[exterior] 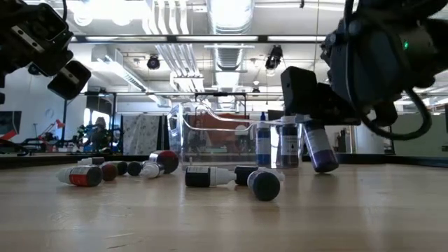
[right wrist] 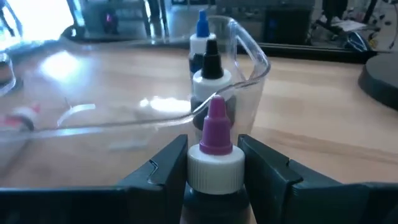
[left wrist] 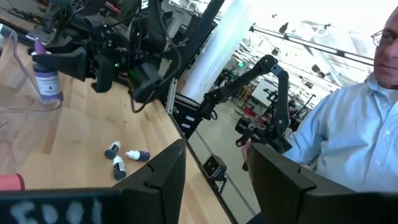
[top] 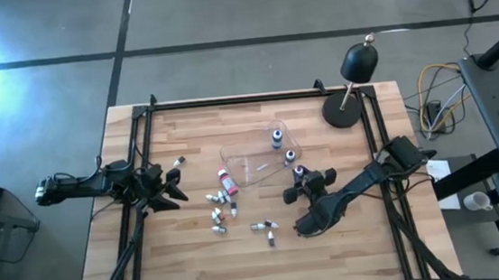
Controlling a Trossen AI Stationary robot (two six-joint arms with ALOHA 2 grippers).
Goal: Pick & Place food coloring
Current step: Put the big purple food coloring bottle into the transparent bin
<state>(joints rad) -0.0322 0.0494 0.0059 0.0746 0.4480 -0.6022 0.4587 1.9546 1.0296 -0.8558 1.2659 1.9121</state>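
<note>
My right gripper (top: 300, 175) is part open around a dark purple food coloring bottle (exterior: 320, 150) with a white cap and purple tip, just outside the near-right corner of the clear plastic tray (top: 250, 163). Two dark bottles (right wrist: 210, 73) stand upright inside that tray on their bases. Several more small bottles (top: 220, 208), one of them red (top: 226, 180), lie on their sides on the wood between the arms. My left gripper (top: 175, 185) is open, raised over the table's left side, touching nothing. My right gripper has the purple bottle between its two fingers at the white cap (right wrist: 216, 167), one finger on each side. The fingers come in roughly level from the table's right side. The bottle's body (left wrist: 46, 82) is below the fingers, slightly tilted.
A black domed lamp (top: 352, 75) stands at the far right corner. Black frame rails (top: 255, 97) run along the table's edges. A person in a light blue shirt (left wrist: 348, 137) stands beyond the table in the left wrist view. Bare wood (top: 242, 263) lies along the near edge.
</note>
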